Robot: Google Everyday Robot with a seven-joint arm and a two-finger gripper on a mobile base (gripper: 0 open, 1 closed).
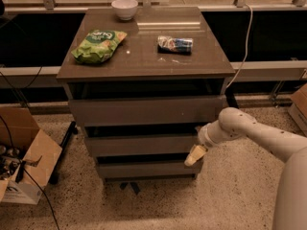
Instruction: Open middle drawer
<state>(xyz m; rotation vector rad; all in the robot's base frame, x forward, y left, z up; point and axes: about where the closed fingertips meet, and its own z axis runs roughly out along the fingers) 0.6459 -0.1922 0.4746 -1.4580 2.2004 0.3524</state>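
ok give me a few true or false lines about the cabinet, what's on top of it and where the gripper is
1. The gripper is at the lower right corner of the middle drawer front. True.
2. A green chip bag lies on the left side of the cabinet top. True.
3. The white bowl sits on the floor beside the cabinet. False: it stands at the back of the cabinet top.
4. The arm reaches in from the left of the picture. False: it comes in from the right.
5. A cardboard box stands on the floor to the left of the cabinet. True.
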